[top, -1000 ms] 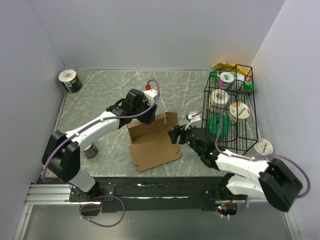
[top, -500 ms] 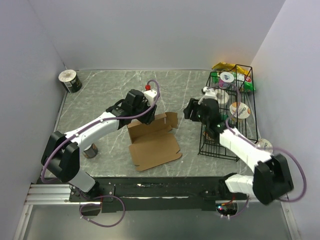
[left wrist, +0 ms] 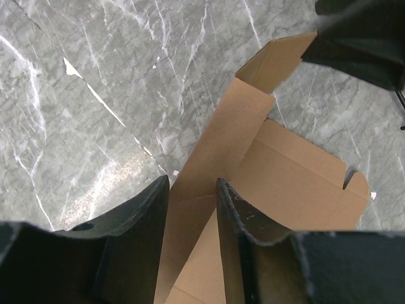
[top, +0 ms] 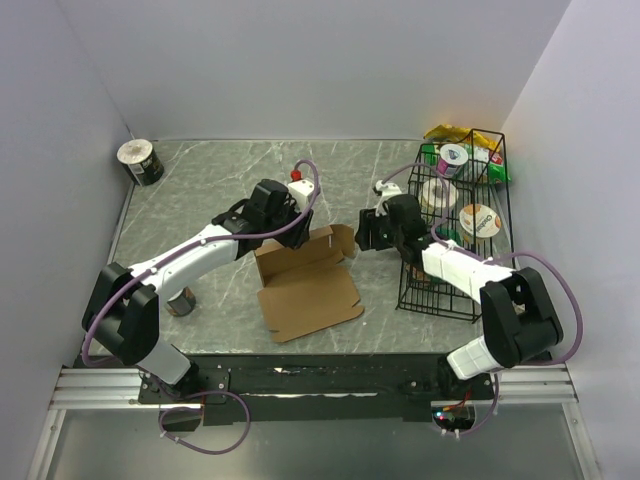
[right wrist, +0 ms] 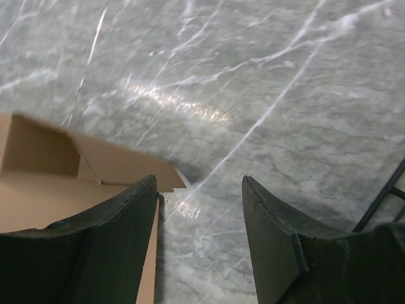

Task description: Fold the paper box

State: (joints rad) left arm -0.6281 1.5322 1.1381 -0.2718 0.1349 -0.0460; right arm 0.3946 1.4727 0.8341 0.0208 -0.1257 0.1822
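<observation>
We see the brown paper box (top: pixel 305 283) half-open, back wall raised, flaps out. Left tool (left wrist: pixel 193 190) hovers over that wall; right tool (right wrist: pixel 199 190) spread, beside corner flap.

Lab test cell: plain white walls (top: pixel 300 60), marble-print tabletop (top: pixel 200 190), arms bolted to rail (top: pixel 300 378).

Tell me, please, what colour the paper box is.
Plain brown, unmarked; the paper box shows best in the left wrist view.
</observation>
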